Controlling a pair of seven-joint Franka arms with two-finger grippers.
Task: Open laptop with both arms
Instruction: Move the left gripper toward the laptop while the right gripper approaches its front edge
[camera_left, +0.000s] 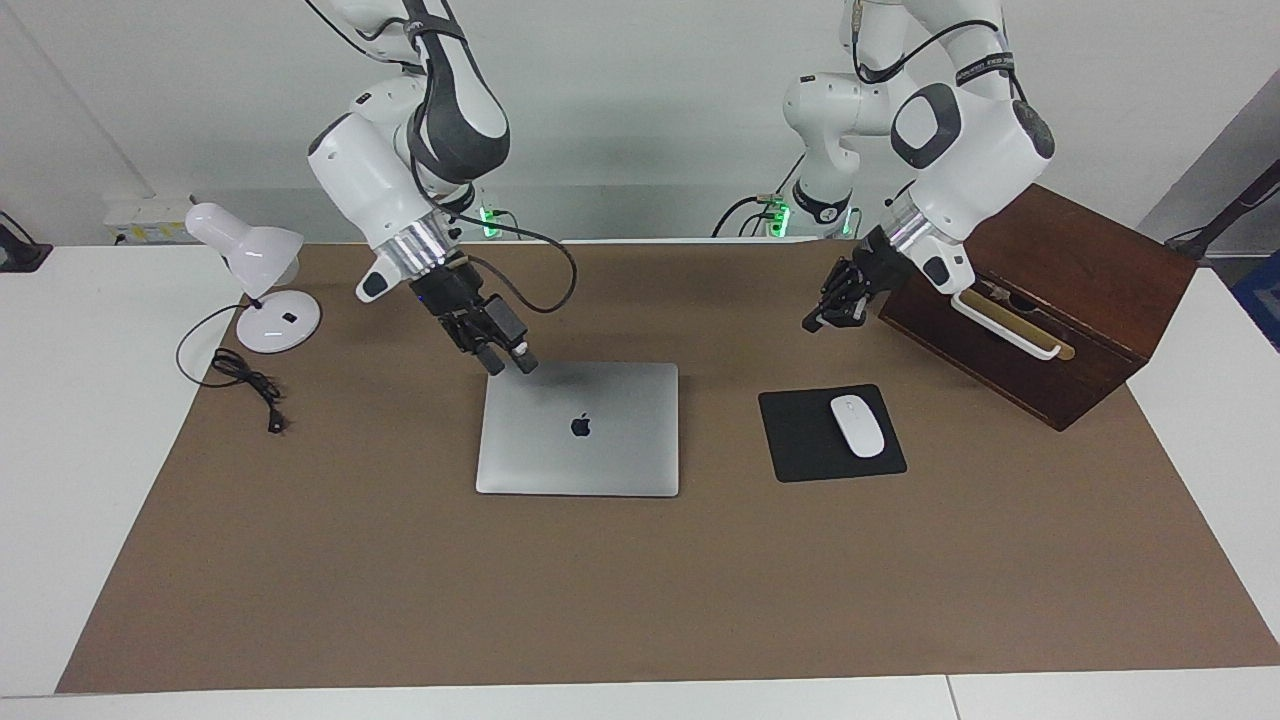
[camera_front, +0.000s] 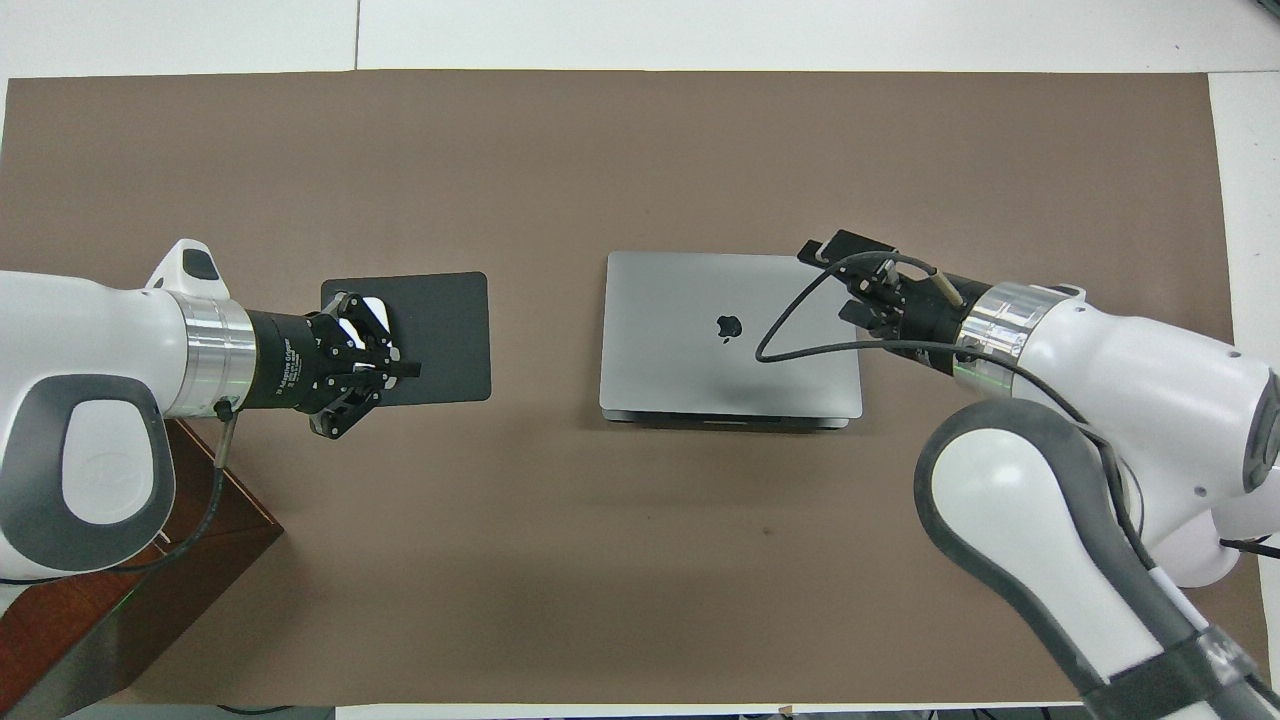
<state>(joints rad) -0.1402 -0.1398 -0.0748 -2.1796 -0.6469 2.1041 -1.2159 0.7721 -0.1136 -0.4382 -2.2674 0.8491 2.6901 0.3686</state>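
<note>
The silver-grey laptop (camera_left: 578, 428) (camera_front: 730, 335) lies closed and flat in the middle of the brown mat, apple logo up. My right gripper (camera_left: 510, 362) (camera_front: 835, 280) hangs open high above the laptop's corner at the right arm's end, on the side nearer to the robots; it does not touch the lid. My left gripper (camera_left: 822, 318) (camera_front: 405, 370) is shut on nothing and held in the air. In the overhead view it covers part of the mouse pad and most of the mouse.
A black mouse pad (camera_left: 800, 440) (camera_front: 440, 330) with a white mouse (camera_left: 858, 425) lies beside the laptop toward the left arm's end. A dark wooden box (camera_left: 1060, 300) with a white handle stands at that end. A white lamp (camera_left: 250, 260) and its cable (camera_left: 240, 380) sit at the right arm's end.
</note>
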